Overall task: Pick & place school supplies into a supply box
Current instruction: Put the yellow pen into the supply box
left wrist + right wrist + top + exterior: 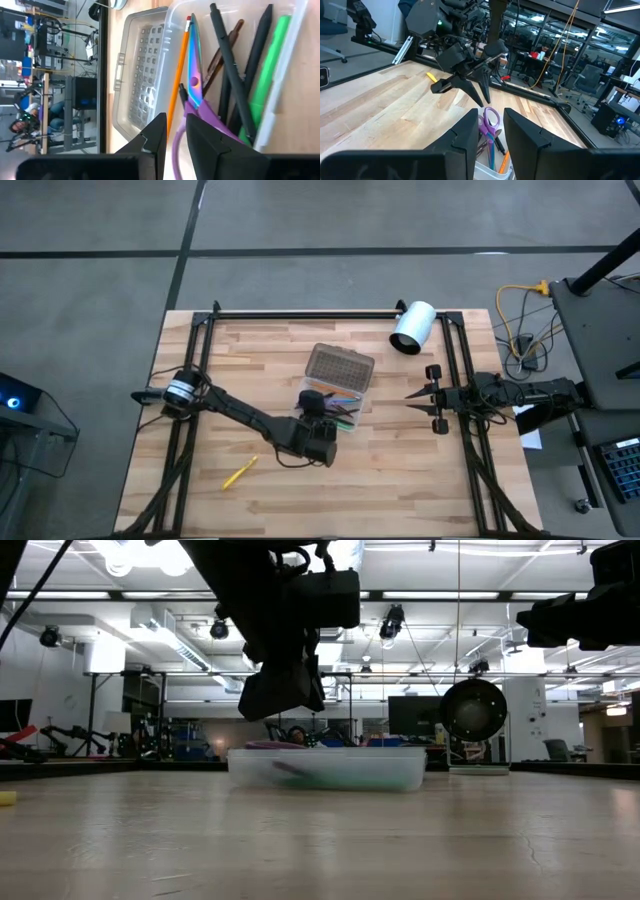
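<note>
1. We see a wooden table (200, 390) from above, with two dark robot arms reaching in from its sides.
2. Near the table's middle sits the supply box (347, 402), a clear plastic case with its grey dotted lid (339, 366) folded open and lying flat beside it, on the far side.
3. We see the left gripper (312, 401) at the near corner of the box, its two fingers pointing at the box's contents. In the left wrist view the fingers (155, 137) stand slightly apart with only a narrow gap between them, and nothing is held.
4. Inside the box lie purple-handled scissors (196, 95), an orange pencil (179, 75), two black pens (230, 65) and a green pen (267, 75), lying loosely at differing angles, some crossing over others.
5. The scissor handles lie at the end nearest the left gripper, just beside its fingertips.
6. A yellow pencil (240, 471) lies alone on the table, well apart from the box, toward the near left.
7. The right gripper (418, 396) waits near the table's right edge, fingers apart and empty.
8. A white cylinder (412, 327) lies at the far right corner.
</note>
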{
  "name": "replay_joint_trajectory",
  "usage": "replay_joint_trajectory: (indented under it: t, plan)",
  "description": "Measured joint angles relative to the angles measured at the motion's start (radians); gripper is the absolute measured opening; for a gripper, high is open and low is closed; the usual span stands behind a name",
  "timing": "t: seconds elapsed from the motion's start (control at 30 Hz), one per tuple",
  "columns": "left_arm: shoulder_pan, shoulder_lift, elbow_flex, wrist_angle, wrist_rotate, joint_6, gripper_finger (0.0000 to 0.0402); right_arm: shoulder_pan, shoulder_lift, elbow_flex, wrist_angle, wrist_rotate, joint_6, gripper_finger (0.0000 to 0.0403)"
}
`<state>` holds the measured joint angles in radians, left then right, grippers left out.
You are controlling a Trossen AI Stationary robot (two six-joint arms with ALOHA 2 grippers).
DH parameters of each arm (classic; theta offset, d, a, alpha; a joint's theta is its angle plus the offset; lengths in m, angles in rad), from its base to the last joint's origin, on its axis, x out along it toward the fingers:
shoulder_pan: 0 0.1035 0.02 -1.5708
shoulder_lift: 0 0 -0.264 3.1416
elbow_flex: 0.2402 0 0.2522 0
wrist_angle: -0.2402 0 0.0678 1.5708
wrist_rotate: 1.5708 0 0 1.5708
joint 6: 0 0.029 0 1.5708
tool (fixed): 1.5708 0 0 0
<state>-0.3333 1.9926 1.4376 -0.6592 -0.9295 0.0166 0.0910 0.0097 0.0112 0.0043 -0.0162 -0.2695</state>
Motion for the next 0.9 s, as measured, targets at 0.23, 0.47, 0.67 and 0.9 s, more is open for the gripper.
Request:
replay_joint_trajectory:
  t: [0.23,0.47,0.67,0.9]
  plan:
    - [-0.018,-0.029,0.002,-0.05,0.009,-0.132,0.0058,0.0,0.0,0.0,0.0,0.0,0.0,0.0072]
    - [-0.02,-0.05,0.002,-0.165,0.149,-0.371,0.0058,0.0,0.0,0.0,0.0,0.0,0.0,0.007]
    - [-0.02,-0.082,0.002,-0.269,0.305,-0.626,0.0058,0.0,0.0,0.0,0.0,0.0,0.0,0.0079]
    - [-0.026,-0.109,-0.012,-0.388,0.439,-0.973,0.0058,0.0,0.0,0.0,0.0,0.0,0.0,0.0079]
